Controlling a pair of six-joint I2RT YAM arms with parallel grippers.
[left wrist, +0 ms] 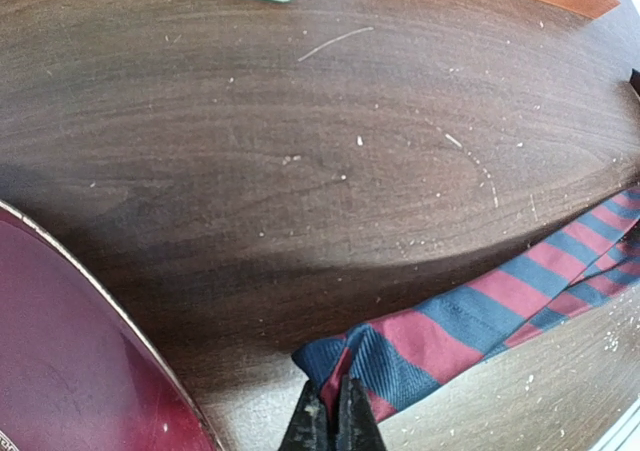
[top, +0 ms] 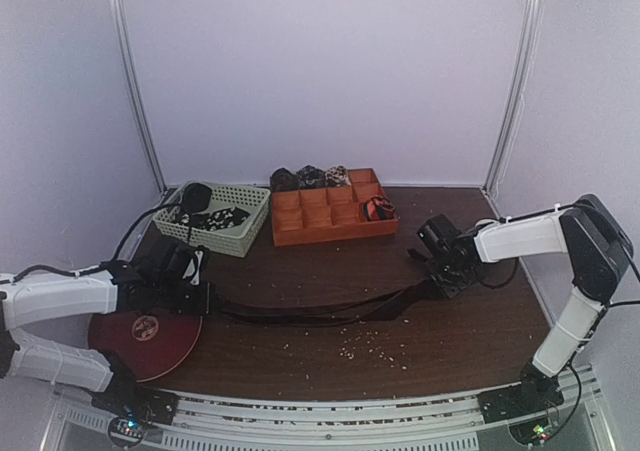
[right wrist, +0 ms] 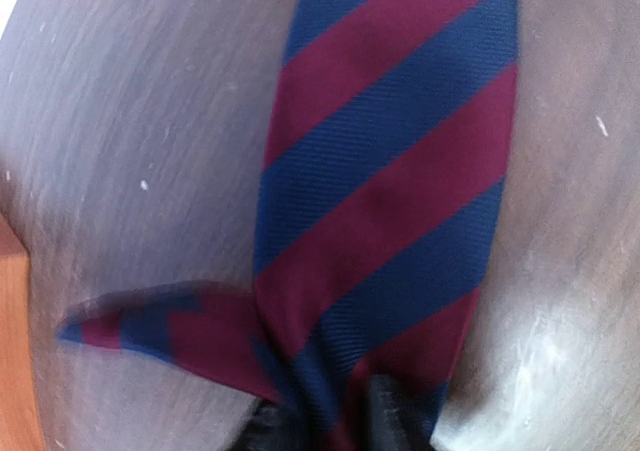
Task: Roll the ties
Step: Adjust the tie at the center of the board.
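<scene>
A long tie with red and dark blue stripes (top: 320, 311) lies stretched across the wooden table between my two grippers. My left gripper (top: 205, 296) holds its folded middle; in the left wrist view the fingertips (left wrist: 335, 411) are shut on the bunched fold of the tie (left wrist: 470, 316). My right gripper (top: 440, 286) is at the wide end. In the right wrist view the tie (right wrist: 390, 151) gathers into folds between the dark fingers (right wrist: 330, 426), which pinch it. Rolled ties (top: 310, 178) sit along the back of the orange tray, and a red-and-black coil (top: 378, 209) sits in a right compartment.
The orange compartmented tray (top: 300, 233) stands at the back centre. A pale green lattice basket (top: 240, 236) with dark fabric stands to its left. A dark red round plate (top: 145, 341) lies under my left arm. Pale crumbs dot the table near the front.
</scene>
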